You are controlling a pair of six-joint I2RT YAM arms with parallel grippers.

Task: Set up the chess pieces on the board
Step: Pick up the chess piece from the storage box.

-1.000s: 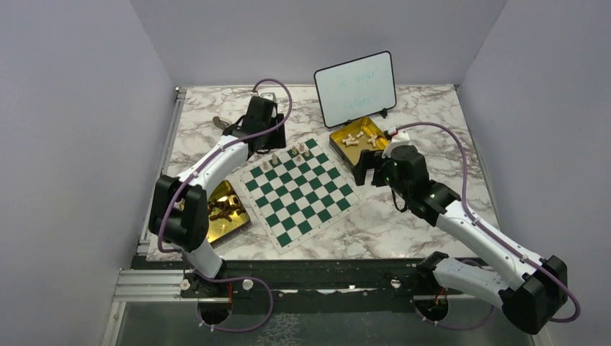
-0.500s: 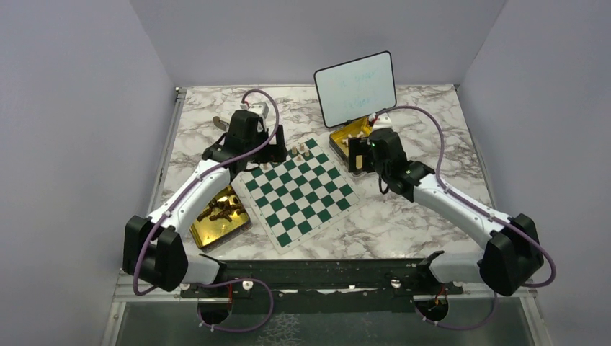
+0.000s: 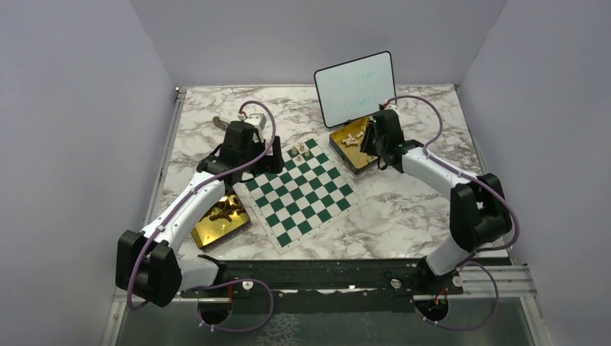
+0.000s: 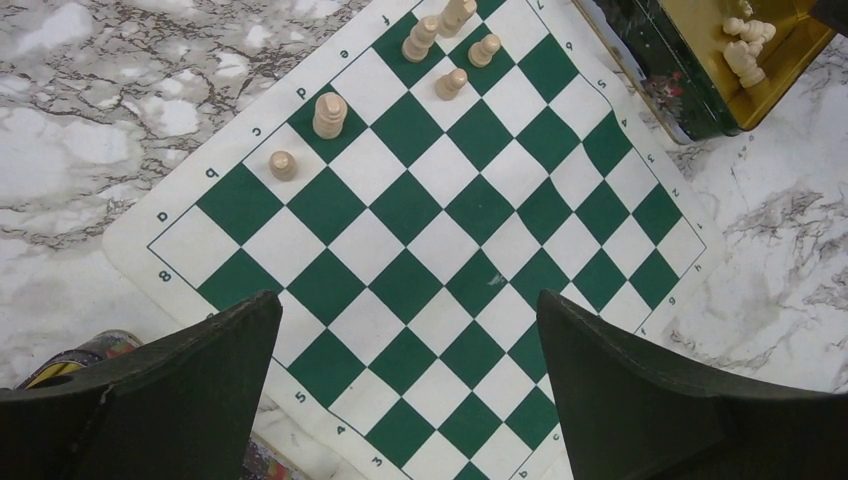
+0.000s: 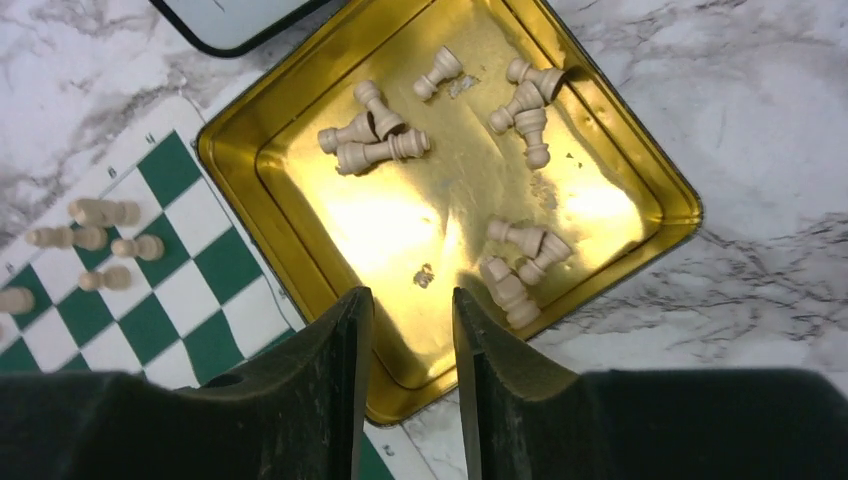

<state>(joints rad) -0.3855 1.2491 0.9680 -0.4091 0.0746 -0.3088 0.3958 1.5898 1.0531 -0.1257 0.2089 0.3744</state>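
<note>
The green and white board [image 3: 302,191] lies angled mid-table. Several pale chess pieces [image 3: 301,151] stand along its far corner; the left wrist view shows two [image 4: 329,114] apart from a cluster [image 4: 450,40]. My left gripper [image 4: 407,300] hovers open and empty over the board's [image 4: 440,250] left side, above the board's left corner [image 3: 250,160]. My right gripper [image 5: 410,295] hangs over the gold tin [image 5: 400,230], its jaws a narrow gap apart with nothing between them. Several pale pieces [image 5: 375,150] lie toppled in that tin, some [image 5: 515,290] just right of the fingers.
A second gold tin [image 3: 209,232] with dark brown pieces [image 3: 225,209] sits left of the board. A small whiteboard [image 3: 355,88] stands behind the right tin [image 3: 351,160]. A brown object [image 3: 218,122] lies at the far left. Grey walls enclose the marble table.
My left gripper opened wide and drew back toward the front of the table. My right arm swung farther out over the gold tin and its jaws narrowed.
</note>
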